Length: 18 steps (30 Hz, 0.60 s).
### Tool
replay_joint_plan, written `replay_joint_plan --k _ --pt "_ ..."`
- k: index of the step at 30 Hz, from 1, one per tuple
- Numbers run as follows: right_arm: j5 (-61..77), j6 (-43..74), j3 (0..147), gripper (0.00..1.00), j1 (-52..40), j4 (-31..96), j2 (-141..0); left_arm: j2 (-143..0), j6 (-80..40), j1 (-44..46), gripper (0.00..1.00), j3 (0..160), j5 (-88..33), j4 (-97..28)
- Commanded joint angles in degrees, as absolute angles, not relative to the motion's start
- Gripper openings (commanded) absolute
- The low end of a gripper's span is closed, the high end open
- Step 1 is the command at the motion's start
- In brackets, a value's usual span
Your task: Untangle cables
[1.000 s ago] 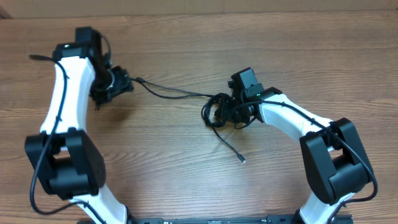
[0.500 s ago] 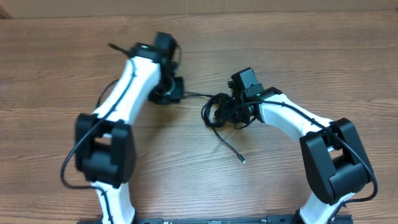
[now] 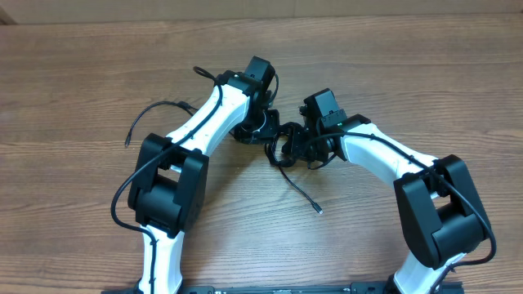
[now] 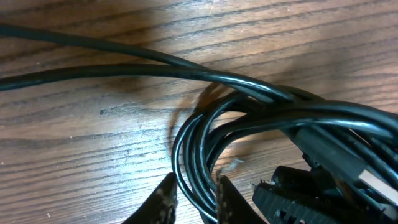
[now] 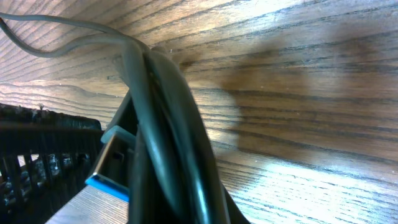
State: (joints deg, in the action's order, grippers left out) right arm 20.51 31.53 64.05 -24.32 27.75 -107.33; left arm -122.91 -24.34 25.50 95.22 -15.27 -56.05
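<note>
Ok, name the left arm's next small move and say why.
Probably move the left gripper slowly a little closer to the right gripper. It is part open and not yet holding any strands of the tangled bundle of thin black cables that the right gripper clamps, so it needs to get closer to tease a loop free.

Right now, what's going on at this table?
Two robot arms are working on a tangled bundle of thin black cables on the wooden table. The right tool is clamped on one side of the bundle. The left tool is part open near a few looped strands on the other side. The cables are not yet untangled, and one loose end trails toward the front of the table.
</note>
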Motion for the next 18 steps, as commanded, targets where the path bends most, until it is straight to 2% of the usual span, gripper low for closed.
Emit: replay_joint_plan --k 1,18 --pt "20.60 31.68 63.70 0.04 -23.94 27.53 -106.52 -124.07 -28.60 25.58 0.15 94.89 -16.12 -55.42" --pt "20.60 31.68 63.70 0.04 -23.94 27.53 -106.52 -125.99 -29.85 27.31 0.11 94.87 -15.88 -52.88"
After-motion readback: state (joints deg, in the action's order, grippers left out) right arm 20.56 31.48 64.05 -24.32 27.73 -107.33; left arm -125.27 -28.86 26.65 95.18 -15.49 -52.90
